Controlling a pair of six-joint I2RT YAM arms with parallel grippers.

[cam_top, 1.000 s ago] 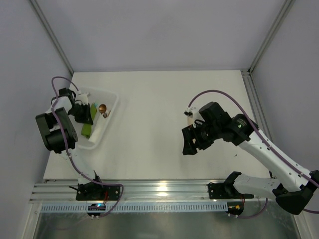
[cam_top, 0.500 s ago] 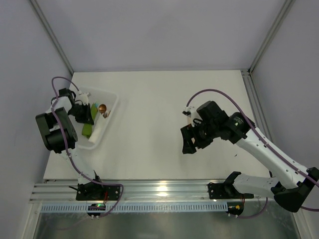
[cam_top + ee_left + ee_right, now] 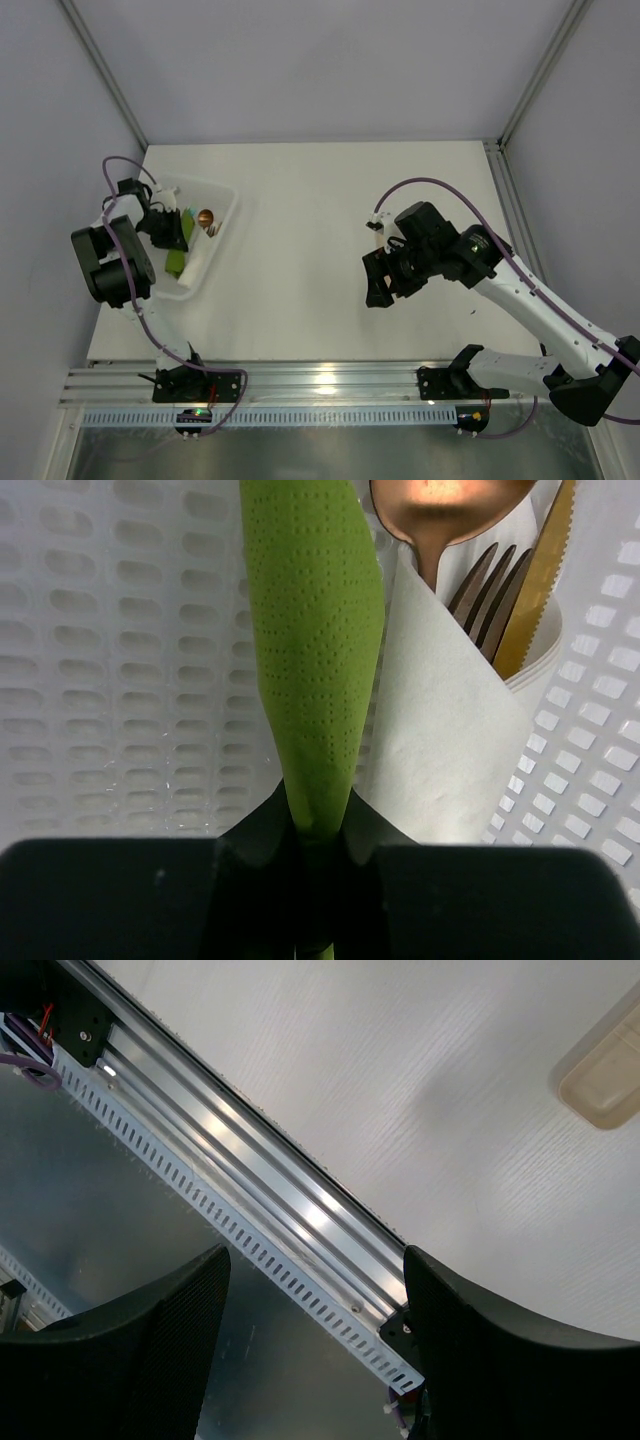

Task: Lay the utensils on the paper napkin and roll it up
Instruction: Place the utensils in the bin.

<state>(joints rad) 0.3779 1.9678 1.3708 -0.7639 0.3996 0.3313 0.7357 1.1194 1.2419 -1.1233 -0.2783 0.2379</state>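
Left gripper (image 3: 318, 830) clamped on napkin (image 3: 315, 630), sheet running ahead of jaws, likely to let go of it in tray (image 3: 120, 630). Utensils (image 3: 490, 590) ahead-right, untouched. Right gripper (image 3: 315, 1260) jaws apart, nothing between, idle.

The paper napkin (image 3: 315, 660) is olive-green with a fine dotted emboss all over. Right of it, a plain white napkin (image 3: 440, 750) sits around a shiny copper spoon (image 3: 445, 505), a darker bronze fork (image 3: 487, 600) and a gold knife (image 3: 535, 580). The tray (image 3: 120, 680) is whitish with rows of oblong slots, and the tabletop (image 3: 300, 250) is plain white.
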